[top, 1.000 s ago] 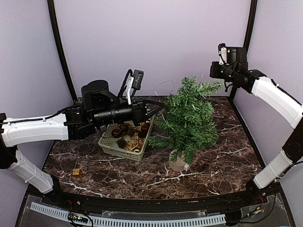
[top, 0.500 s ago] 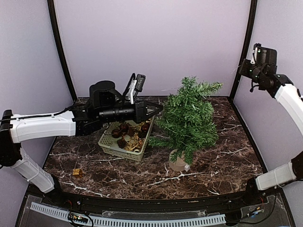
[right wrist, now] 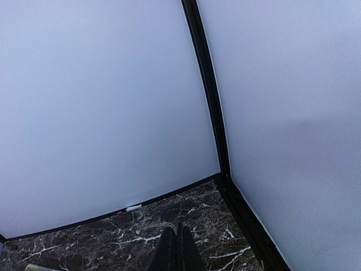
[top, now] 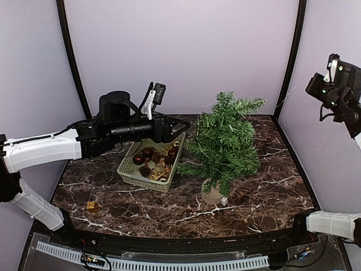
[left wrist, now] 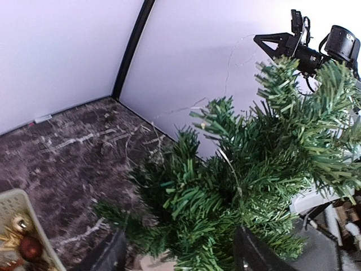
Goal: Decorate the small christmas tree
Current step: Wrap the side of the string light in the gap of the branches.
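Observation:
The small christmas tree [top: 225, 144] stands on its round tan base [top: 212, 195] right of the table's middle. It fills the left wrist view [left wrist: 242, 180], where a thin pale thread [left wrist: 230, 165] lies over its upper branches. My left gripper [top: 179, 129] hangs open just left of the tree's upper branches, above the basket. Its fingers [left wrist: 110, 257] stand wide apart with only needles between them. My right gripper [top: 313, 86] is high at the far right, away from the tree. In its own view [right wrist: 177, 248] it is shut on the thread.
A pale green basket [top: 127, 169] with dark red balls [top: 148, 152] and gold ornaments sits left of the tree. A small gold piece [top: 92, 206] lies on the marble near the front left. A white tag [top: 224, 200] lies by the tree's base.
My left gripper has drawn back a little to the left of the tree. The right arm has swung up and to the right, away from the tree top.

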